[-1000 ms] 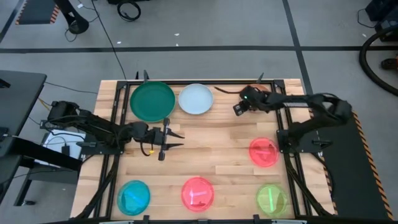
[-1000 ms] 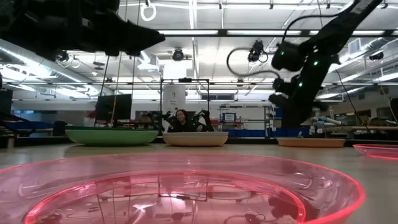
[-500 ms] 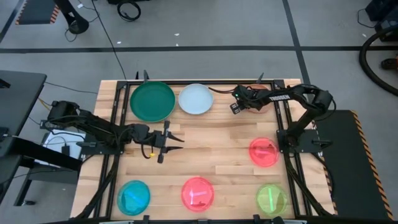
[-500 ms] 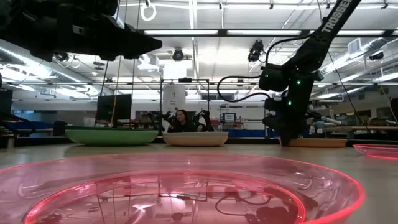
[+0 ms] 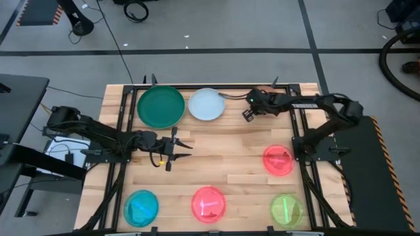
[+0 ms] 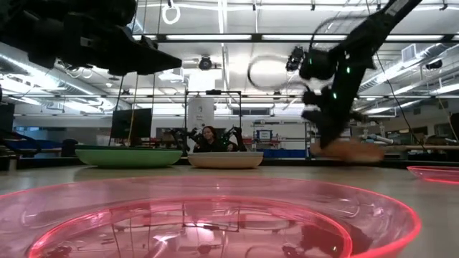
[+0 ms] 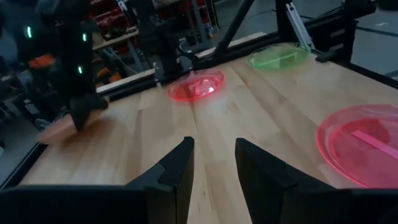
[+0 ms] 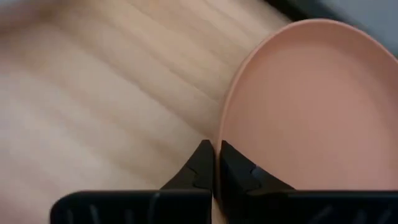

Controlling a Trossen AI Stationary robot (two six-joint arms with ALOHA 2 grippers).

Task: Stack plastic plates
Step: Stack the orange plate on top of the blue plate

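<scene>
My right gripper (image 8: 216,149) is at the table's far right, shut on the rim of a brown plastic plate (image 8: 305,106). The low view shows this plate (image 6: 351,152) just above the tabletop. In the high view the arm hides most of it. My left gripper (image 5: 182,147) hovers open over the bare wood left of centre, with nothing between its fingers. At the far edge a dark green plate (image 5: 161,107) and a pale blue plate (image 5: 207,104) rest flat on the table. My right gripper pinches the brown plate's rim (image 8: 222,140) between its two fingers, on the side toward the table's left, one finger over the plate's inside and one outside. The fingers come from above, pointing down. The plate is raised at the held side; whether its far edge touches the table I cannot tell.
Translucent plates lie flat on the wood: red (image 5: 279,160) at the right, and cyan (image 5: 141,207), pink (image 5: 209,204) and lime (image 5: 287,210) along the near edge. Dark frame rails run along the table's left and right sides. A person sits in the room beyond the table.
My right gripper has gone down onto the brown plate's rim, taken hold of it, and risen again. The plate, which lay flat on the table, has come up with it.
</scene>
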